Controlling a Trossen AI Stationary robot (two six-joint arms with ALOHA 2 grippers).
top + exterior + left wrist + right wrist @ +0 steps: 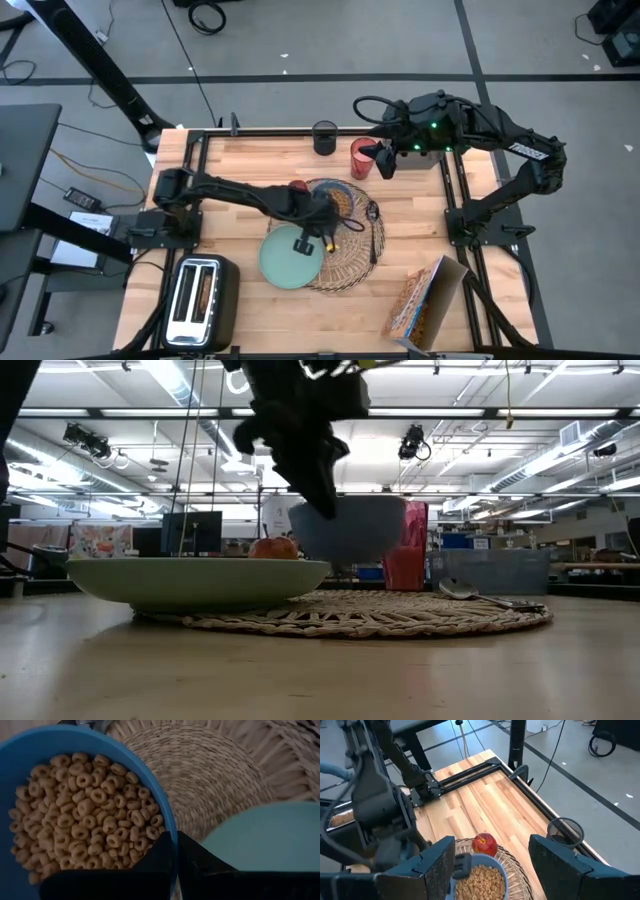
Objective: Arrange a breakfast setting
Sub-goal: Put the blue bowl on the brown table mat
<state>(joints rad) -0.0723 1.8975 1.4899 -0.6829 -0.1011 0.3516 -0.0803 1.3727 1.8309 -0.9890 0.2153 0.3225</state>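
We had the left claw [175, 870] pinched shut on the rim of the blue bowl [75, 815], which was full of ring-shaped cereal and looked lifted just clear of the wicker placemat [350, 240]. Taking the placemat as our landmark: the bowl hung over its far part, and the teal plate [285, 262] sat overlapping its edge on the toaster side. So from the bowl, the plate lay just beside it, a short hop over, with the left arm already reaching across the mat and clearly the nearer one. If the bowl was meant to go on the plate, that sideways gap was what the move turned on.

The apple [485, 843] sat on the mat near its far edge, the spoon [480, 596] lay on the mat's opposite side from the plate, and the red cup [361, 158] stood on the tabletop [250, 160] just past the mat. The right claw [385, 158], open and holding nothing, hovered high above the table. The cereal box [425, 300] stood well off the mat at the tabletop's near corner; we couldn't read any brand or writing on it.
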